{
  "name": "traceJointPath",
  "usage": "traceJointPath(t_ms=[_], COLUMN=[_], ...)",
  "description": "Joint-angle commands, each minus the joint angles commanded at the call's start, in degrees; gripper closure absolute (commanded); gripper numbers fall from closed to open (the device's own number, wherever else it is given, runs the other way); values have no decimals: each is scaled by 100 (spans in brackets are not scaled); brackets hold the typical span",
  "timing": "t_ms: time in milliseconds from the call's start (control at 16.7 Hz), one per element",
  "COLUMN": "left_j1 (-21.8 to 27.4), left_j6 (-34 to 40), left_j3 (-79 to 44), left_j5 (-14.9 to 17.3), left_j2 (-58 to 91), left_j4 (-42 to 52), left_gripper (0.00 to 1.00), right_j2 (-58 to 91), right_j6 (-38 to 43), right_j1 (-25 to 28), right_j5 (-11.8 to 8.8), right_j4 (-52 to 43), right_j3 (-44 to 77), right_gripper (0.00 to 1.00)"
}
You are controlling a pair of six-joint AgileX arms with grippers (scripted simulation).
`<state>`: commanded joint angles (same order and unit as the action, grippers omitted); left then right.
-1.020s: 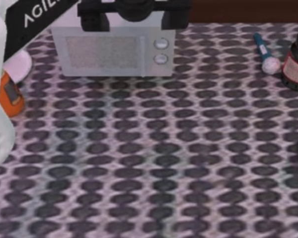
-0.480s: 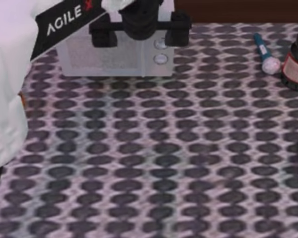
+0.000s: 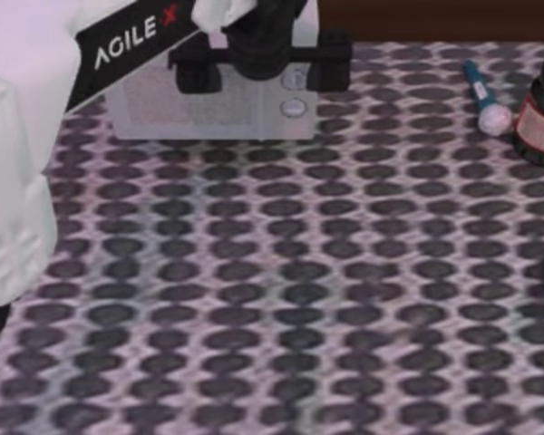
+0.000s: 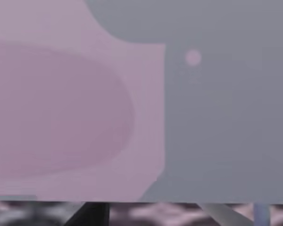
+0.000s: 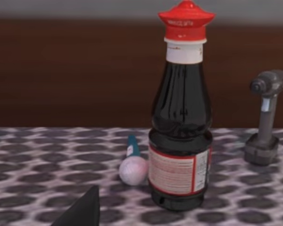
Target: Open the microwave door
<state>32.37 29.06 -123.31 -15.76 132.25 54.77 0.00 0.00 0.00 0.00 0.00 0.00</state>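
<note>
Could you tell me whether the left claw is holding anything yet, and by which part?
It cannot be told: the left claw sits over the microwave front, hiding any contact.

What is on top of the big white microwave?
The left gripper hangs over the microwave, in front of the top of its door, near the knobs. The arm hides the microwave's roof, so anything lying there cannot be seen.
</note>
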Motion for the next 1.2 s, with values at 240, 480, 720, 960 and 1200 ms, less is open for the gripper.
traceJointPath(t_ms=[240,480,720,960,1200], left_j1=[0,0,0,0,187], left_j6=[0,0,0,0,54], left_j3=[0,0,0,0,189], left_j5=[0,0,0,0,124], left_j2=[0,0,0,0,-9], left_j4=[0,0,0,0,-25], left_gripper=[53,83,100,100,100], right_j2=[0,0,0,0,0], right_j6=[0,0,0,0,0], right_j1=[0,0,0,0,0], right_j5=[0,0,0,0,0], right_j4=[0,0,0,0,0], right_j3=[0,0,0,0,0], right_gripper=[0,0,0,0,0])
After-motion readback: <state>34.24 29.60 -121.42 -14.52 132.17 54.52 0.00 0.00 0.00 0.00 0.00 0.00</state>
